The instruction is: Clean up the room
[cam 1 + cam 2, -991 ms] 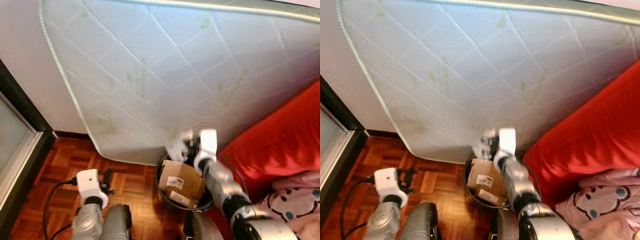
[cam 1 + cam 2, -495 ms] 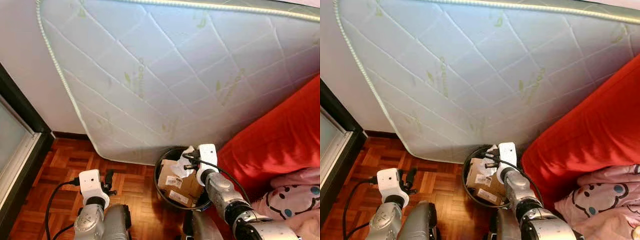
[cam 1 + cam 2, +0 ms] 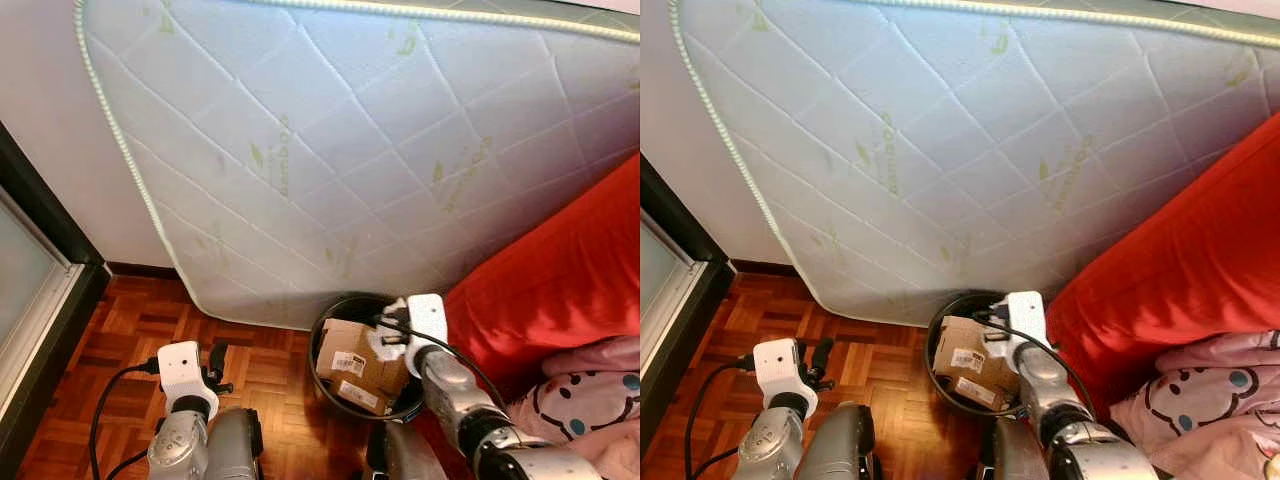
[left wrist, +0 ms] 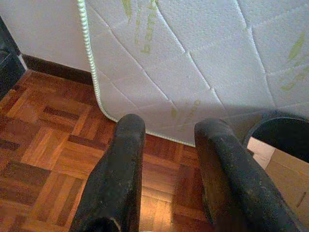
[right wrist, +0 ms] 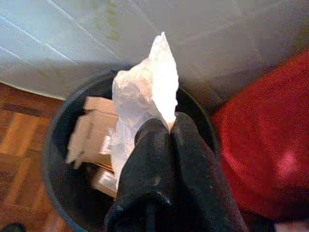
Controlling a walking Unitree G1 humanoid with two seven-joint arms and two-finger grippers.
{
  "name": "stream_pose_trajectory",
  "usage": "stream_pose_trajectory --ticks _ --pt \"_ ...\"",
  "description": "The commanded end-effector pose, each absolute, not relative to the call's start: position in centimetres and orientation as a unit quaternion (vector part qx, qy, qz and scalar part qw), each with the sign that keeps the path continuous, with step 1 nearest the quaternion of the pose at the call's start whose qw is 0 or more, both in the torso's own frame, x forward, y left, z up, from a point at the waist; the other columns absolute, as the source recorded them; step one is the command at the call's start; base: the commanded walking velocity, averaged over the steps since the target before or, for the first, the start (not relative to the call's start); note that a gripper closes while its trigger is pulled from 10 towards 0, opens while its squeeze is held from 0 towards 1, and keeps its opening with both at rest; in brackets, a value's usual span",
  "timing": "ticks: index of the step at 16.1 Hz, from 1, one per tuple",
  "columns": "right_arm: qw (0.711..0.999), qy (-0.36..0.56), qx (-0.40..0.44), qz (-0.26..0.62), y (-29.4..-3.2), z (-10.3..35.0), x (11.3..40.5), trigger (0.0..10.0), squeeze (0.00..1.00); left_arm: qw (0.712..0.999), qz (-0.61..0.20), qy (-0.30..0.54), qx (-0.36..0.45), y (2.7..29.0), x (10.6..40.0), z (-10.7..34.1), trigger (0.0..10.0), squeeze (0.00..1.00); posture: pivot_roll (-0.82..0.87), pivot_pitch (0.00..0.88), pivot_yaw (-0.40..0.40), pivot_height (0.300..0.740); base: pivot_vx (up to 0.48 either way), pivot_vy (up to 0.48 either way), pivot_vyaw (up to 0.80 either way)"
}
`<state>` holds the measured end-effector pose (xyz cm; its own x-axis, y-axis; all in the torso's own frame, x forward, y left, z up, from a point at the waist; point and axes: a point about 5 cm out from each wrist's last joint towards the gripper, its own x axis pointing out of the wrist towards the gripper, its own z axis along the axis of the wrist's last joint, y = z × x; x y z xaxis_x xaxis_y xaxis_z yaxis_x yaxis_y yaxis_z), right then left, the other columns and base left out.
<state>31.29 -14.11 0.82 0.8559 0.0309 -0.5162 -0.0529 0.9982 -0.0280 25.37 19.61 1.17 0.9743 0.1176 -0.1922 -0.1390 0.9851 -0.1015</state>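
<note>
Our right hand [image 5: 170, 126] has dropped over the bin [image 5: 58, 145], pinched shut on crumpled paper [image 5: 145, 92] we judge light, soft, easily torn; left hand [image 4: 166, 145] hangs open.

Left arm [image 3: 178, 450]: silver, rounded metal casing, capped at the wrist by a white boxy camera module [image 3: 178, 362]; black cable [image 3: 110, 395] loops out from the module's side. Left gripper [image 4: 169, 145]: two long matte-black fingers, rounded tips, scuffed grainy surface. Right arm [image 3: 465, 410]: silver segmented casing with a black joint ring, white wrist module [image 3: 425, 318], thin black cable [image 3: 470, 358] along it. Right gripper [image 5: 169, 129]: same black fingers.
</note>
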Motion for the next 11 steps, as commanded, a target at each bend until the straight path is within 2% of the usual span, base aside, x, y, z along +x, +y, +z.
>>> stream_pose_trajectory --ticks 1,2,3,4,11 --pt "0.958 0.284 -0.025 0.009 -14.82 0.13 30.67 10.0 0.02 0.990 0.067 0.105 -0.060 19.58 24.96 0.78 10.0 0.00 0.11 0.172 -0.113 0.625 0.000 0.000 0.00" --pt "0.959 0.284 -0.023 0.009 -14.90 0.09 30.62 10.0 0.24 0.990 0.068 0.105 -0.060 19.61 24.97 0.77 10.0 0.00 0.10 0.171 -0.113 0.625 0.000 0.000 0.00" --pt "0.958 0.284 -0.025 0.010 -14.96 0.06 30.59 10.0 0.95 0.990 0.068 0.106 -0.060 19.60 24.96 0.76 10.0 0.00 0.10 0.171 -0.114 0.625 0.000 0.000 0.00" --pt "0.958 0.285 -0.026 0.010 -15.02 0.04 30.56 10.0 1.00 0.990 0.067 0.106 -0.060 19.60 24.97 0.77 10.0 0.00 0.10 0.171 -0.114 0.625 0.000 0.000 0.00" --pt "0.956 0.291 -0.034 0.022 -14.67 -0.20 30.35 10.0 1.00 0.990 0.067 0.106 -0.061 19.66 24.97 0.79 10.0 0.00 0.11 0.171 -0.113 0.625 0.000 0.000 0.00"
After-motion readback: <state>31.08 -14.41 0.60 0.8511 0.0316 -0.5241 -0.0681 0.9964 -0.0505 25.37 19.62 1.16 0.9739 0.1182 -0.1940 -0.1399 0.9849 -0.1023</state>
